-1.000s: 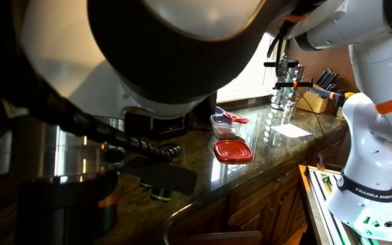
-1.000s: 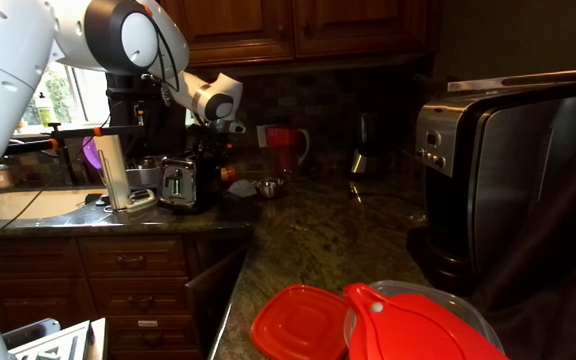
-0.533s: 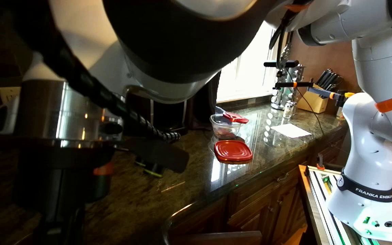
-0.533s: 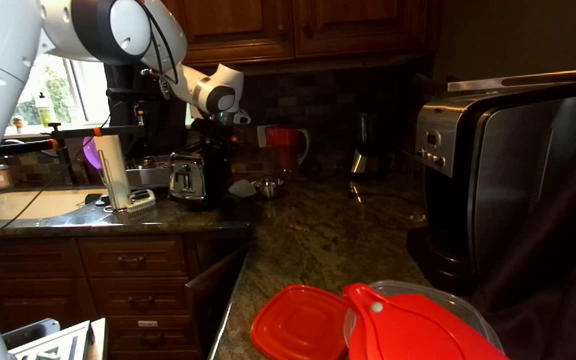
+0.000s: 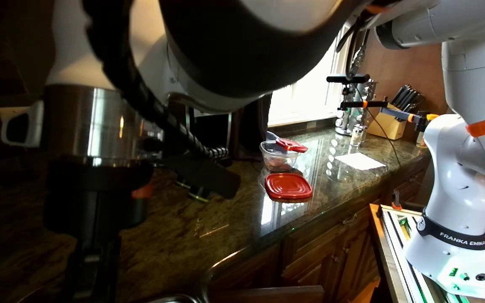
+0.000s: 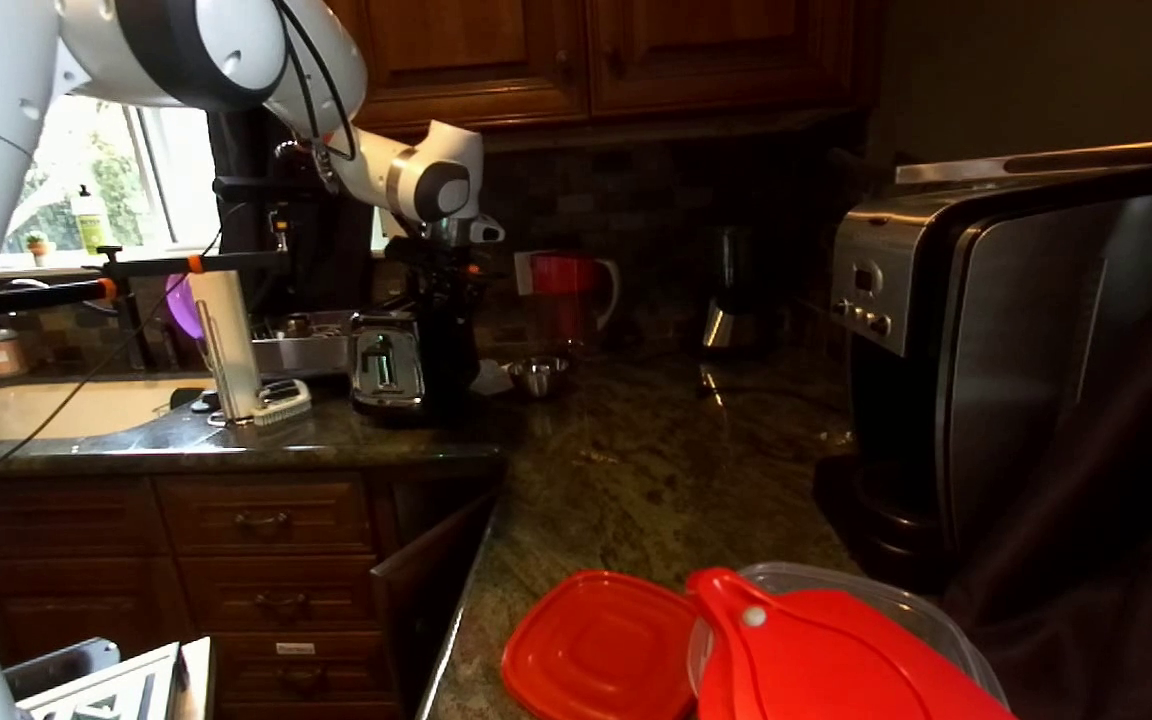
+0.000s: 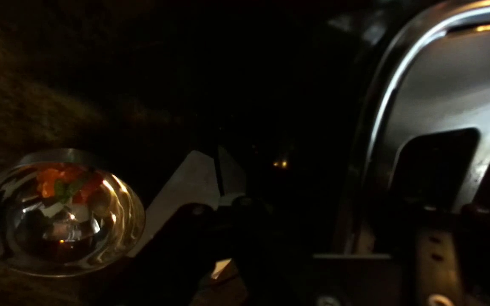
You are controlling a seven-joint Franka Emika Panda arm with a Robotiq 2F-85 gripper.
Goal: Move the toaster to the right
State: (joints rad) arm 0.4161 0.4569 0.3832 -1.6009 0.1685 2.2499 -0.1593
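Observation:
The small toaster (image 6: 388,365), with a shiny silver face and black sides, stands upright at the counter's front edge. Its silver slotted top (image 7: 445,93) fills the right of the wrist view. In an exterior view only a shiny rim, seemingly the toaster's (image 5: 174,299), shows at the bottom edge. My gripper (image 6: 431,300) points down over the toaster's top. In the wrist view the gripper (image 7: 337,205) has its dark fingers apart with the toaster's near wall between them, one outside and one over the slot. The fingertips are lost in shadow. The toaster moves with the gripper.
A small steel bowl (image 6: 538,376) and a white paper (image 6: 491,377) lie right of the toaster. A red pitcher (image 6: 568,290) stands behind them. A paper towel roll (image 6: 226,345) and brush (image 6: 281,400) are left. The taller silver appliance (image 6: 1016,350) stands far right.
The toaster has shifted right in an exterior view, rising and then sinking slightly, and its face has gone from tilted to upright. The wrist has risen and turned more vertical.

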